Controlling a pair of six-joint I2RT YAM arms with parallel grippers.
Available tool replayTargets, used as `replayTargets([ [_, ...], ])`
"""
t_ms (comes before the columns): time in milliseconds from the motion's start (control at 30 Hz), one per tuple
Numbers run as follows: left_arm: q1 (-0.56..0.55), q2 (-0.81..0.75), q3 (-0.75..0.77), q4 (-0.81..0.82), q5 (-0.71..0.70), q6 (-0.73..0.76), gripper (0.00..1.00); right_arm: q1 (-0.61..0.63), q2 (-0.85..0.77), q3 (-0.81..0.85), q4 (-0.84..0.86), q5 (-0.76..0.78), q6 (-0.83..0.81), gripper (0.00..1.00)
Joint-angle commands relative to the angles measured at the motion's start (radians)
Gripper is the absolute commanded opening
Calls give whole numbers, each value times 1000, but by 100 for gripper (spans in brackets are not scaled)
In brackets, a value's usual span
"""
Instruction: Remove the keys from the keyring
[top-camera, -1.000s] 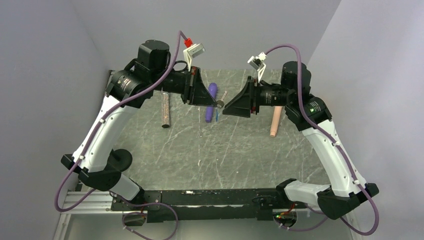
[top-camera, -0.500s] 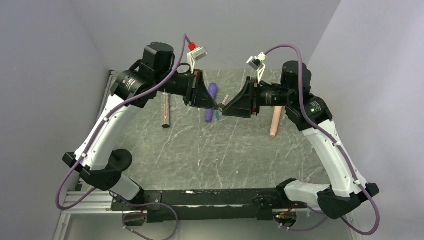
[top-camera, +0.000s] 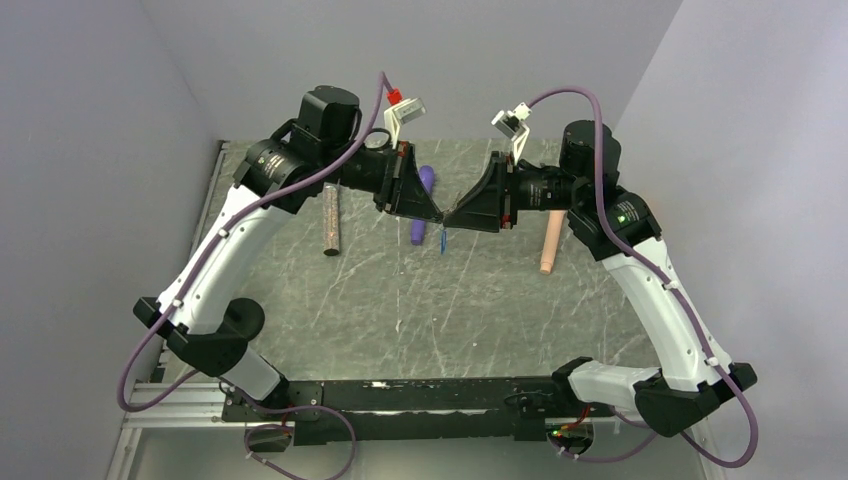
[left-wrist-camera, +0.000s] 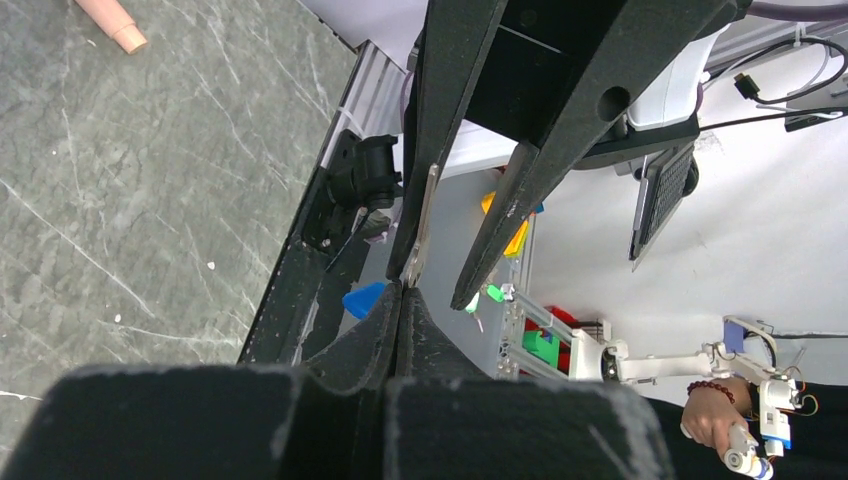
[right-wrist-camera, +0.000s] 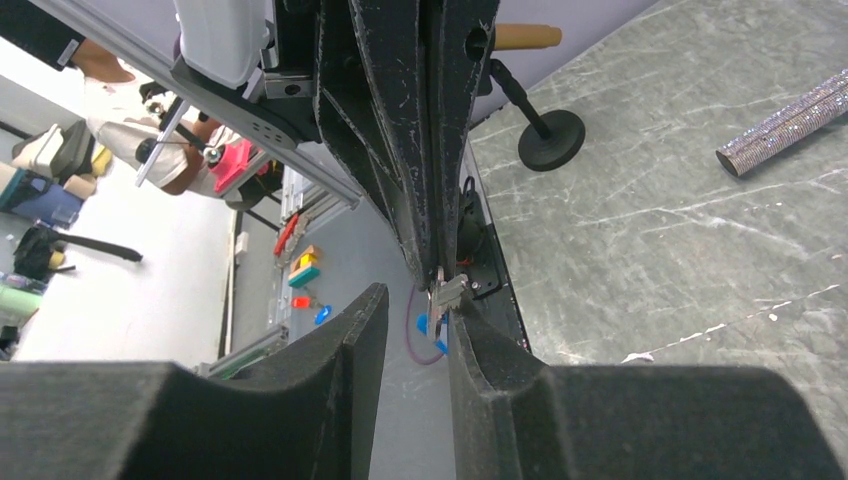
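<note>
My left gripper (top-camera: 438, 216) and right gripper (top-camera: 452, 222) meet tip to tip above the table's middle. The left gripper (left-wrist-camera: 402, 290) is shut on a thin grey metal key (left-wrist-camera: 420, 225) that sticks out past its tips. The small blue tag of the keyring (top-camera: 442, 241) hangs just below the tips and shows beside the left jaws (left-wrist-camera: 362, 298). The right gripper (right-wrist-camera: 415, 305) is open, with the key (right-wrist-camera: 446, 293) against one of its fingers and the blue tag (right-wrist-camera: 428, 325) behind it. The ring itself is too small to make out.
A purple wand (top-camera: 421, 208) lies on the marbled table (top-camera: 400, 300) under the left gripper. A glittery cylinder (top-camera: 331, 220) lies to the left and a peach cylinder (top-camera: 548, 246) to the right. A black round base (top-camera: 240, 318) sits by the left arm.
The left gripper has moved a little right and down with the key, its tips still close to the right gripper's. The blue tag now hangs lower, between the two tips.
</note>
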Motion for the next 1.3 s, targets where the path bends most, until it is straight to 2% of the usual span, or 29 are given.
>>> replayTargets([
  [0,-8,12,41,19,21,1,0,8,-2,3,42,-34,-5,31],
  [300,-8,30,76,-9,23,10,0,9,-4,8,-45,-26,-72,30],
  [600,-8,33,89,-28,25,18,0,8,-6,14,-73,-5,-92,26],
  [867,-8,31,94,-40,30,24,0,8,-10,18,-59,22,-79,34],
  [1267,-9,22,90,-42,44,26,0,-4,-21,2,8,29,-35,35],
])
